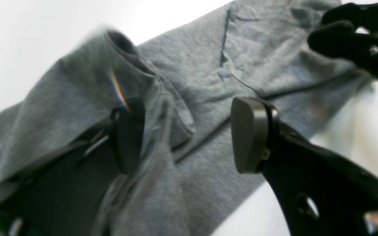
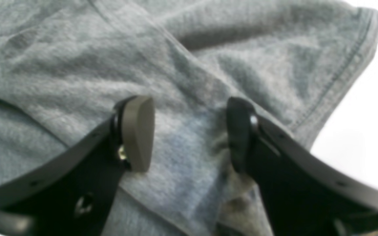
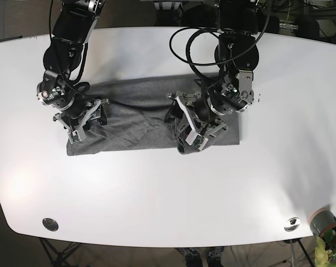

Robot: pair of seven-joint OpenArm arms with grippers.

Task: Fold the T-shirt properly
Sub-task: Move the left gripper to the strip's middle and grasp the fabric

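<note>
Grey jersey T-shirt (image 1: 208,82) fills the left wrist view; the left gripper (image 1: 189,134) stands part open, one pad under a lifted fold, so it should close squarely on that fold before pulling. Right wrist view: the right gripper (image 2: 189,131) is part open over a hemmed sleeve; pinch both layers. Base view: the T-shirt (image 3: 134,119) lies as a rumpled band mid-table (image 3: 168,194), a gripper near each end.

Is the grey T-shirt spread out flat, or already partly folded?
Partly folded: the T-shirt lies as a narrow band on the table, layers overlapping in both wrist views.
</note>
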